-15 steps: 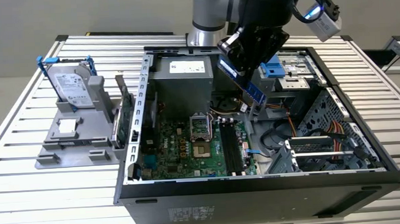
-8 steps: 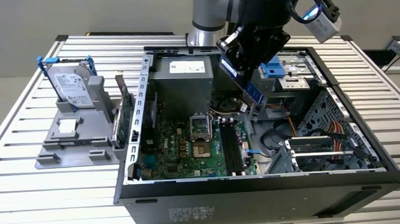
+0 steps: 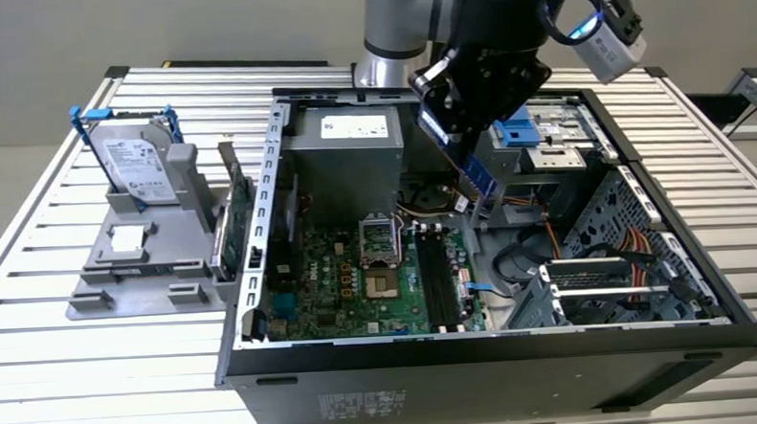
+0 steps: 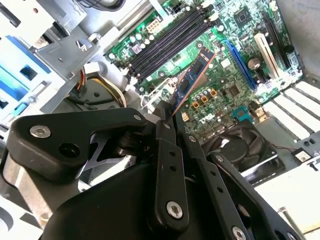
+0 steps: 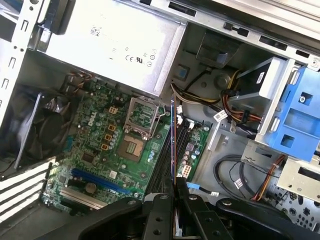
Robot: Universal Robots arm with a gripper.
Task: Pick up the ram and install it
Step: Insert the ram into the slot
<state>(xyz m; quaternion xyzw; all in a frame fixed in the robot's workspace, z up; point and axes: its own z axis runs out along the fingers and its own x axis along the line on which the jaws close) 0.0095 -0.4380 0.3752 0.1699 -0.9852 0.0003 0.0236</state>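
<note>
A black two-finger gripper (image 4: 166,111) is clamped near the middle of the ram (image 4: 193,76), a narrow dark blue circuit stick with black chips. In the first wrist view the gripper (image 5: 174,187) pinches the ram (image 5: 173,145) seen edge-on as a thin line, which runs nearly parallel to the black memory slots (image 5: 162,161) beneath it.

In the exterior view the gripper (image 3: 456,137) hangs over the open computer case (image 3: 487,360), with the ram (image 3: 480,179) tilted and pointing down into it. The stick is in the air, not seated in any slot. Its lower end is above the green motherboard (image 3: 350,285), close to the upper end of the memory slots (image 3: 439,286).

On the board, the square metal processor socket (image 5: 134,147) sits just beside the slots. A round black fan (image 4: 240,145) lies at the board's edge. Farther in, a grey power supply box (image 3: 344,142) fills the back of the case, and a blue drive bracket (image 5: 300,120) sits next to bundled coloured wires.

Outside the case, toward the exterior view's left, a grey holder (image 3: 139,270) stands on the slatted metal table (image 3: 53,379). It carries a silver hard drive (image 3: 140,160) with blue clips, upright, and a green expansion card (image 3: 235,233) on edge just beside the case wall.
</note>
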